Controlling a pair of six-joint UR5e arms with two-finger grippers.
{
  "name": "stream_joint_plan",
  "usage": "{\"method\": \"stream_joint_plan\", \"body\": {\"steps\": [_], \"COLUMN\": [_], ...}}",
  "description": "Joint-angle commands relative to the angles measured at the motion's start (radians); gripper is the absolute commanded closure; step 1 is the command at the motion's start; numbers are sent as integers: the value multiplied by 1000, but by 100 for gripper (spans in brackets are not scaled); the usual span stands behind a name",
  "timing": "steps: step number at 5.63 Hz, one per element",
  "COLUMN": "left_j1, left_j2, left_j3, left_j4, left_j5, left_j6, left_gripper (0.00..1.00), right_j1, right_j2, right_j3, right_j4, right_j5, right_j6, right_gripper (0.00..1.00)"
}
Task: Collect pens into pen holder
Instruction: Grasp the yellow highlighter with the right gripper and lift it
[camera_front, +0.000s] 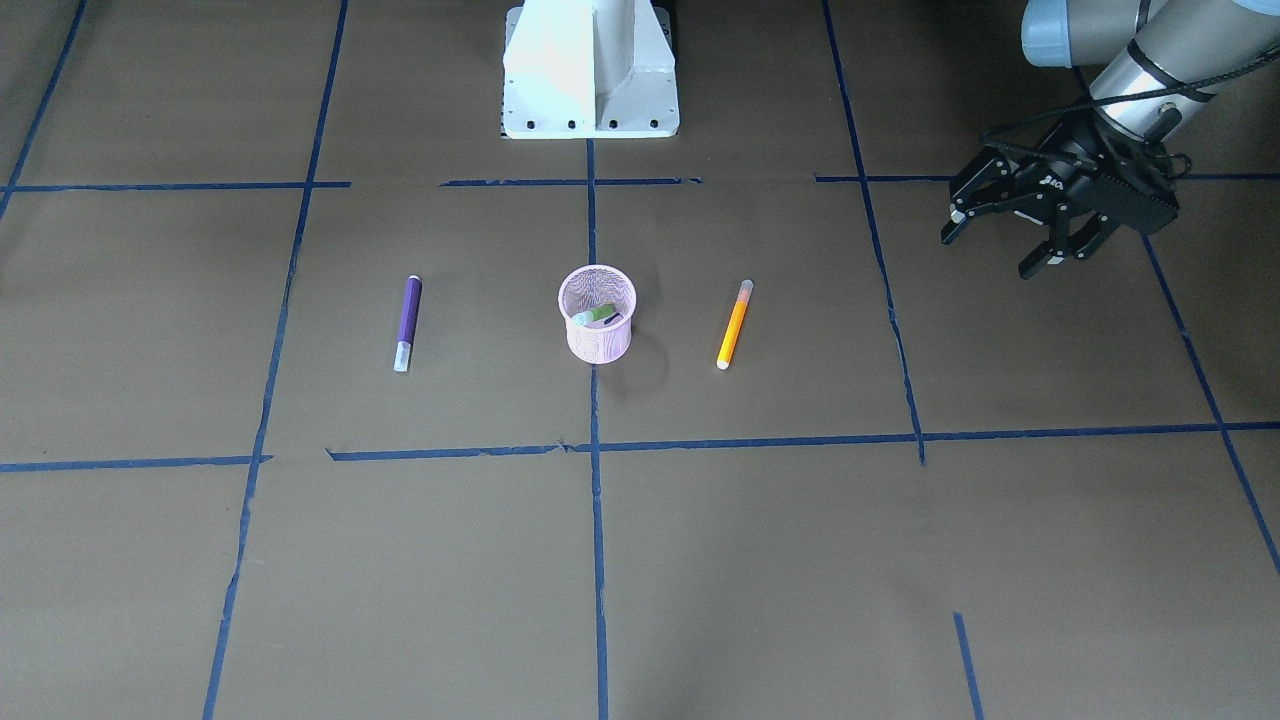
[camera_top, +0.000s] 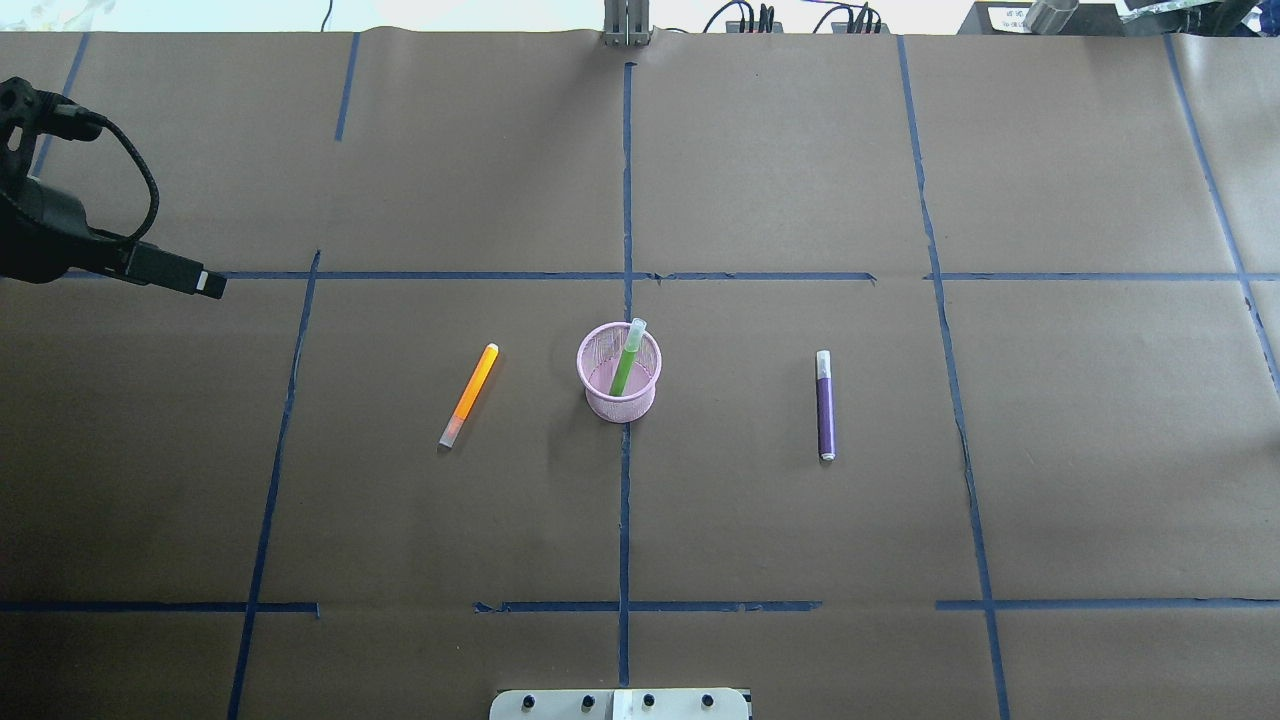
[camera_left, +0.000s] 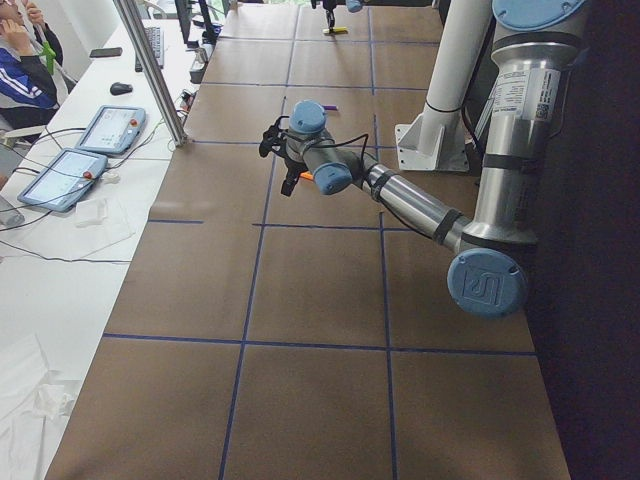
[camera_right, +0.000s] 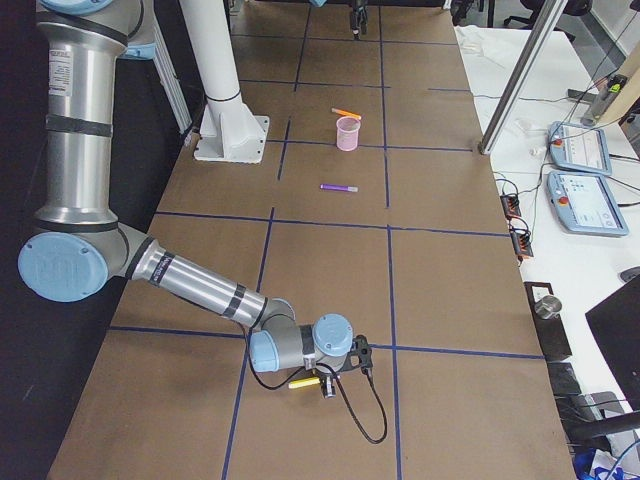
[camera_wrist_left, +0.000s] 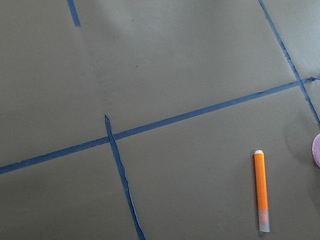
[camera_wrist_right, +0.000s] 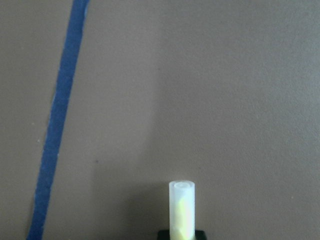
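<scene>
The pink mesh pen holder (camera_front: 597, 338) stands at the table's middle, also in the overhead view (camera_top: 619, 395). A green pen (camera_top: 626, 360) leans inside it. An orange pen (camera_front: 734, 323) and a purple pen (camera_front: 407, 320) lie flat on either side of it, both apart from it. My left gripper (camera_front: 990, 250) is open and empty, hovering well beyond the orange pen (camera_wrist_left: 262, 192). My right gripper (camera_right: 327, 386) is far off at the table's end, closing on a yellow pen (camera_wrist_right: 181, 210) that sticks out beyond the fingertips, just above the paper.
The white robot base (camera_front: 590, 75) stands behind the pen holder. Blue tape lines (camera_top: 626, 500) cross the brown paper table cover. Operator tablets (camera_right: 580, 150) and cables lie on the side desk past the table's edge.
</scene>
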Motion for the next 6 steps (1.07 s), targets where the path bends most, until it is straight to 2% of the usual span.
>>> {"method": "stream_joint_plan", "body": {"steps": [1, 2, 5, 6], "left_j1": [0, 1, 3, 11], "left_j2": [0, -3, -8, -23], "left_j3": [0, -6, -9, 9], "left_j4": [0, 0, 8, 14], "left_j5": [0, 0, 17, 17], "left_j6": [0, 2, 217, 218], "left_gripper": [0, 0, 0, 0], "right_j1": [5, 17, 30, 27], "right_j2": [1, 1, 3, 44], "right_j3": [31, 100, 486, 575], "right_j4": [3, 3, 6, 6], "right_j5": [43, 41, 34, 34], "right_j6": [1, 12, 302, 329], "right_gripper": [100, 100, 100, 100]}}
